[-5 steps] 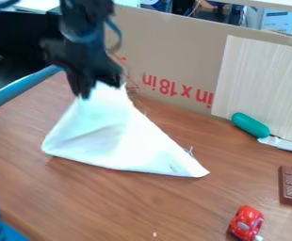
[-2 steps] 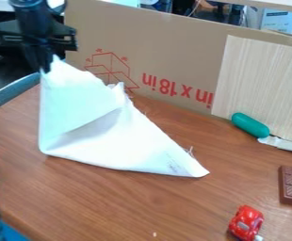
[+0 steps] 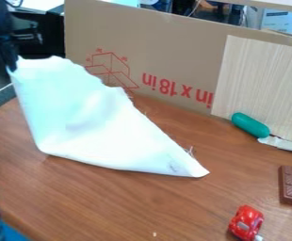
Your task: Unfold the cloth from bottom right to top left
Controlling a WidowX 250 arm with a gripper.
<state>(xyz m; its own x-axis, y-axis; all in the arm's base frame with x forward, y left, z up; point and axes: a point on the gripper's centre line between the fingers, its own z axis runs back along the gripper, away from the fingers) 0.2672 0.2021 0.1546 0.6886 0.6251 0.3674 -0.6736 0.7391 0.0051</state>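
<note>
Your gripper (image 3: 11, 66) is at 10 o'clock in the camera view, its fingers pinched on the upper-left corner of the white cloth (image 3: 89, 115) and holding that corner up off the wooden table (image 3: 110, 207). From the fingers, the body of the cloth falls away toward 4 and 5 o'clock: the rounded lower-left bend rests on the wood at roughly half past 5, and the pointed far tip lies down at 4. So the long axis runs from 10 o'clock at your grip to 4 o'clock at the tip, which matches the line the task asks you to open along. You have one arm here, and it is already at the leading end. The unfolding looks well along, though the held corner is high and the left side slopes up to it, so what remains seems to be laying that corner down toward 10 o'clock and letting go. Pull much farther that way and you could drag the resting part across the wood; release too high and the corner may flop back toward 4. Past the tip, the red toy car (image 3: 246, 222) sits toward 5 o'clock, apart from the cloth.
</note>
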